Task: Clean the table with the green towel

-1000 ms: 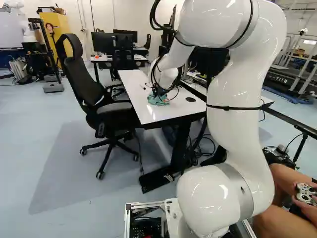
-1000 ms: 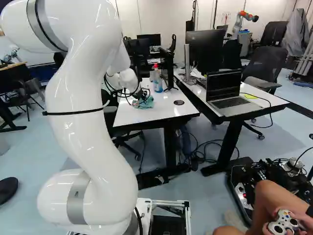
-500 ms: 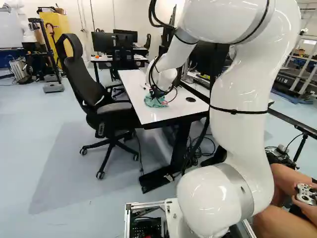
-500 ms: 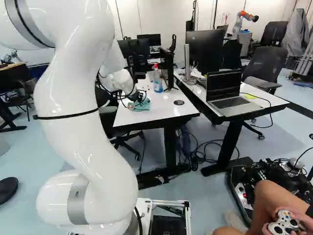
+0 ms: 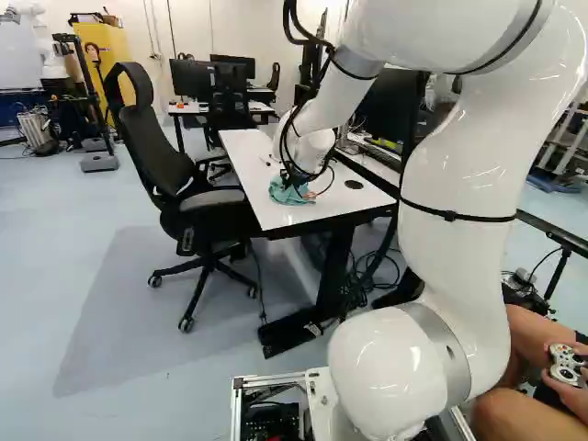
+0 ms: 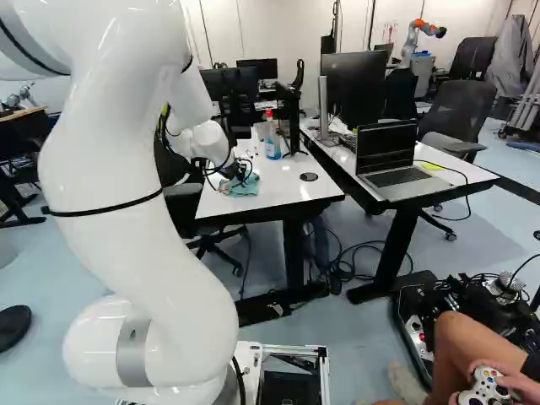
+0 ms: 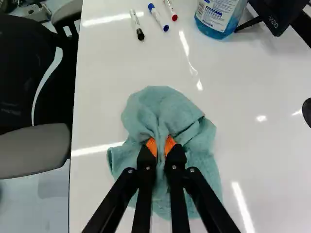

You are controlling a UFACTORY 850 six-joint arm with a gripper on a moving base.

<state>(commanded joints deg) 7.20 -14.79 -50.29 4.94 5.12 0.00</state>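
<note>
One green towel [image 7: 163, 108] | clamped in jaws | slid closer to near end of table [image 6: 291, 196] (arm [image 5: 455, 248] shifted too)

a pale blue floor [image 5: 92, 285], white walls [image 5: 265, 26], a black office chair [image 5: 154, 138], a yellow cabinet [image 5: 107, 39] at the back.

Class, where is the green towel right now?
In the wrist view, the green towel is pinched in the gripper on the white table, toward the office chair, with three markers ahead.
</note>
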